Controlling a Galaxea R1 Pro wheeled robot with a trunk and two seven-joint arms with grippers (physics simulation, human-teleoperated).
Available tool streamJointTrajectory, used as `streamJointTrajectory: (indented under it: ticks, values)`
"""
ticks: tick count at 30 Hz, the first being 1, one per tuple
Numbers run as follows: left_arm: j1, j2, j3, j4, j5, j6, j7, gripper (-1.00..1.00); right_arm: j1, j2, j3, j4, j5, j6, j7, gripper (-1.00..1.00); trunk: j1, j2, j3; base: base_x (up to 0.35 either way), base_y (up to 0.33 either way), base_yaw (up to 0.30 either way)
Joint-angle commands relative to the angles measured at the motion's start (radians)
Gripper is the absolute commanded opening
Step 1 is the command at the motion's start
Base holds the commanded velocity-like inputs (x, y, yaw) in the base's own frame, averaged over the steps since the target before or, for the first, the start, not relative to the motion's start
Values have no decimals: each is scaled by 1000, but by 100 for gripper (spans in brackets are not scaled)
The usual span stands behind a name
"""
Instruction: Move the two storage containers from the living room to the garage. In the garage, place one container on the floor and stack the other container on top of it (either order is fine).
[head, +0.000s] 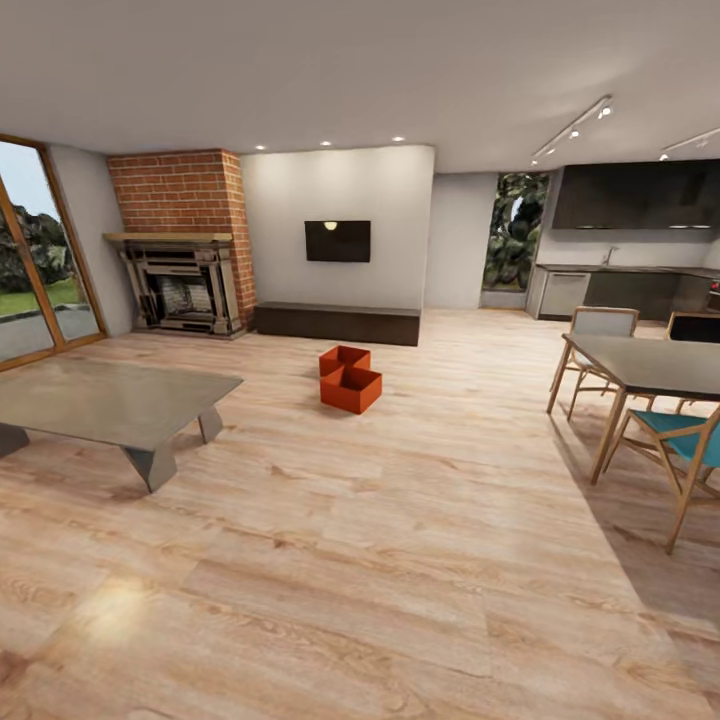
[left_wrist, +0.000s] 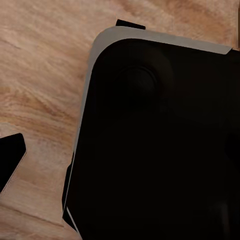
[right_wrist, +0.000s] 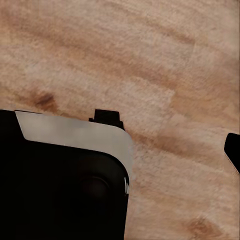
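Containers (head: 350, 378) sit touching on living-room planks between coffee table (head: 110, 405) and dining table (head: 650, 362); careless driving risks clipping either; pincer states cannot be told.

I can read no text, label, brand, number or sign on anything in front of me.

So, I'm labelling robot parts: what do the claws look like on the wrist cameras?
Little shows. The left claw fingertip is a matte black wedge with a thin pale edge; the right claw fingertip looks the same. The black panel with a light grey rounded rim may be another robot part.
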Motion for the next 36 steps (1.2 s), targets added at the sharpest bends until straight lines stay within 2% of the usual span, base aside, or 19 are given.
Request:
streamJointTrajectory:
  ticks: [1,18,36]
  values:
    - [0,0,0,0,5,-2,1,100,-1,0,9,2,-8,-4,-1,100,1,0,-1,326,78,0]
    - [0,0,-1,0,5,-2,1,100,-1,2,7,2,-8,-5,-7,100,1,0,-1,326,85,-8]
    - [0,0,1,0,6,-2,1,100,-1,2,7,2,-9,-5,-7,100,1,0,-1,326,128,-210]
